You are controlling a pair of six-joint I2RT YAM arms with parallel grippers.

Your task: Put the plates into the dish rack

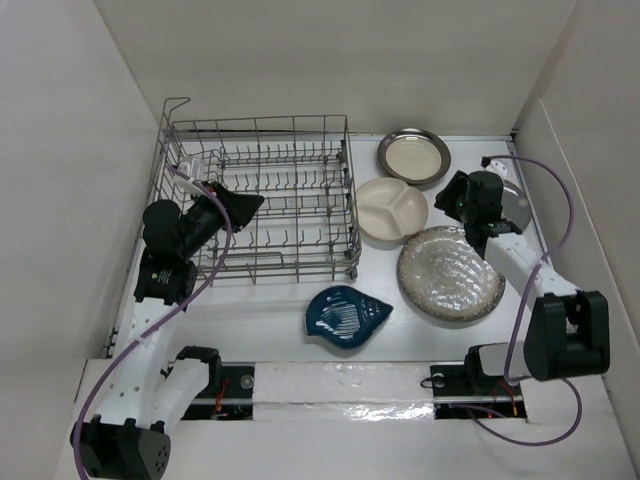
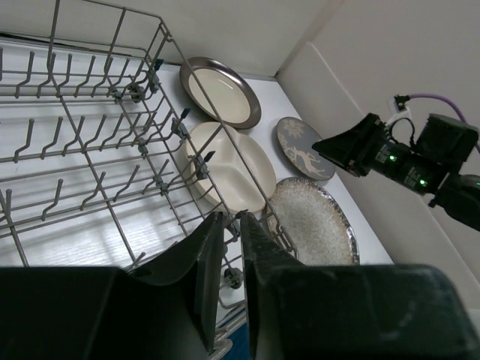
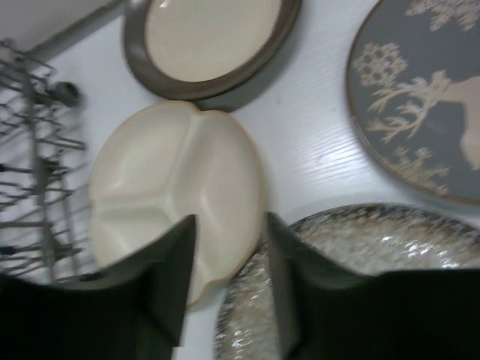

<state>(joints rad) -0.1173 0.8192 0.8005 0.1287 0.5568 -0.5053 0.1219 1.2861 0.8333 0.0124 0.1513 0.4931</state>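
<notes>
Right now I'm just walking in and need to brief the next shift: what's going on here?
No plate is in the dish rack yet; all five lie on the table beside it. The right pincer hangs open over the rim of the cream three-compartment plate, likely to grab it. The left pincer sits nearly shut over the rack, empty.

Five plates [image 1: 390,210] flat, four right of and one in front of silver wire dish rack [image 1: 352,210]
</notes>
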